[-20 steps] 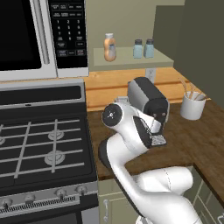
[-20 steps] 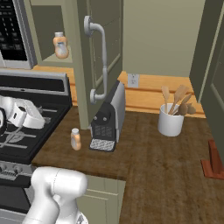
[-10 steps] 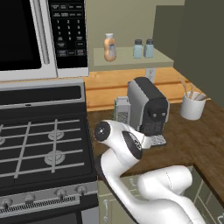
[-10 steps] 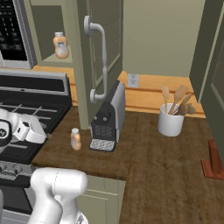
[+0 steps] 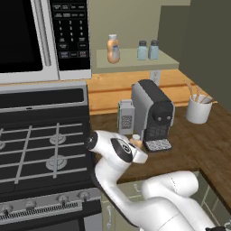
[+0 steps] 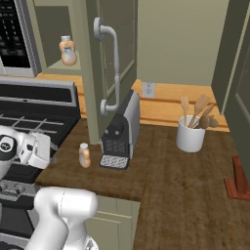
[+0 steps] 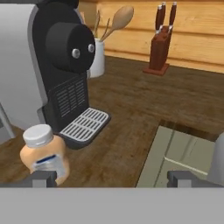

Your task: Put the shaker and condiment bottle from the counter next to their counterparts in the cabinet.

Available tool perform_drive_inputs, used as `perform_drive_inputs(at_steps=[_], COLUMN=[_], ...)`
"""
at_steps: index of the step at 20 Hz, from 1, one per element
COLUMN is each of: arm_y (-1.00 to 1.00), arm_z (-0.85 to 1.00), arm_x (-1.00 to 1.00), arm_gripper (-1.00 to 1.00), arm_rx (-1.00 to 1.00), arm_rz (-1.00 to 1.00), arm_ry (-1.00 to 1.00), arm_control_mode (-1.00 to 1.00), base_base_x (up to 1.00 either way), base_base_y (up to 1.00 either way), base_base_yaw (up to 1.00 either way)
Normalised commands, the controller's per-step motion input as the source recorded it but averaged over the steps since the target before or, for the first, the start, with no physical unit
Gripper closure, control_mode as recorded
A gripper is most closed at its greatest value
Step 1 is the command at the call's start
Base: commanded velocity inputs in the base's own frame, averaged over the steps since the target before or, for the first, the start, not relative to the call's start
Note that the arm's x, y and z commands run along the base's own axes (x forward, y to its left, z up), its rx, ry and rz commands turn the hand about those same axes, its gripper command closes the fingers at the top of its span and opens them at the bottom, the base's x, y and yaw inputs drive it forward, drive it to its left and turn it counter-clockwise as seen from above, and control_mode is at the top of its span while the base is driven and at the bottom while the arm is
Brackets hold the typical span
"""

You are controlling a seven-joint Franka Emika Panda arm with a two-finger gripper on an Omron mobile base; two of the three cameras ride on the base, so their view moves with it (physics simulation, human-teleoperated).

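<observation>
The condiment bottle [image 7: 43,153], orange with a cream cap, stands on the wooden counter [image 7: 131,113] in front of the coffee machine. It also shows by the machine's drip tray [image 6: 84,155] and half hidden behind my wrist [image 5: 135,140]. My gripper [image 7: 113,179] is open and low at the counter's front edge; the bottle stands just ahead of the left fingertip [image 7: 43,178], not between the fingers. On the cabinet shelf [image 5: 135,61] stand an identical orange bottle [image 5: 113,48] and two pale blue shakers [image 5: 142,50] [image 5: 154,49] side by side.
A black and grey coffee machine [image 5: 153,115] stands just behind the bottle, with a grey box to its left. The open cabinet door [image 6: 112,63] hangs above the machine. A white utensil holder [image 5: 198,108], a knife block [image 7: 159,43] and the gas stove [image 5: 40,149] lie around.
The arm has swung down from in front of the coffee machine to the counter's front edge, bringing the hand level with the orange bottle. The gripper has stayed open.
</observation>
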Motion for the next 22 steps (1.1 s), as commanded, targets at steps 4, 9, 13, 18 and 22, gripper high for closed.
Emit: perform_drive_inputs(at_steps=[4,9,13,18,22], arm_y=[0.00,0.00,-0.01,-0.09,-0.03], arm_z=[-0.04,-0.20,-0.11,0.00,0.00], arm_x=[0.11,0.05,0.14,0.27,0.35], arm_gripper=[-1.00,-1.00,-1.00,-1.00,-1.00], arm_rx=[0.00,0.00,0.00,0.00,0.00], arm_rz=[-0.06,-0.02,-0.06,-0.04,-0.02], arm_ry=[0.00,-0.01,-0.04,-0.02,0.00], arm_control_mode=[-1.00,-1.00,-1.00,-1.00,-1.00], base_base_x=[0.00,0.00,0.00,0.00,0.00], base_base_y=[0.00,0.00,0.00,0.00,0.00], base_base_yaw=[0.00,0.00,0.00,0.00,0.00])
